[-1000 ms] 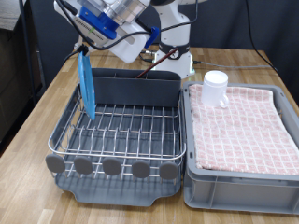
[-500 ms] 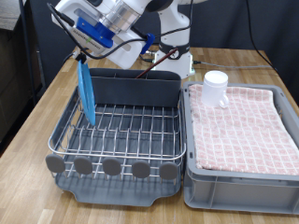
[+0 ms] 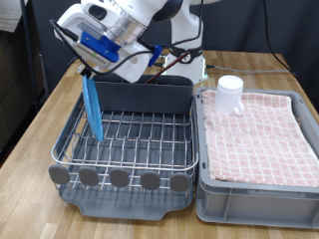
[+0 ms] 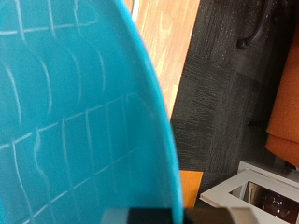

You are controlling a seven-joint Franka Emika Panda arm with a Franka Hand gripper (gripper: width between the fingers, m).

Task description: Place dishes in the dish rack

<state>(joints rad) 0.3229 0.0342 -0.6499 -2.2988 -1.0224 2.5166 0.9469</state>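
Held edge-on at rack [image 3: 125, 139], plate [image 3: 93, 108] fills wrist view.

1. A light wooden table [image 3: 45, 139] fills the exterior view and carries everything; a dark curtain and floor lie past its far edge.
2. A dark grey dish rack [image 3: 128, 149] with silver wires sits directly on the table, at about 8 o'clock from the picture's centre.
3. A grey bin [image 3: 254, 194] lined with pink checkered cloth sits directly on the table at about 4 o'clock, just beside the rack.
4. The robot's white base [image 3: 189, 62] stands on the table at about 12 o'clock, behind the rack.
5. In the wrist view, a strip of the same wood shows beside a dark floor.
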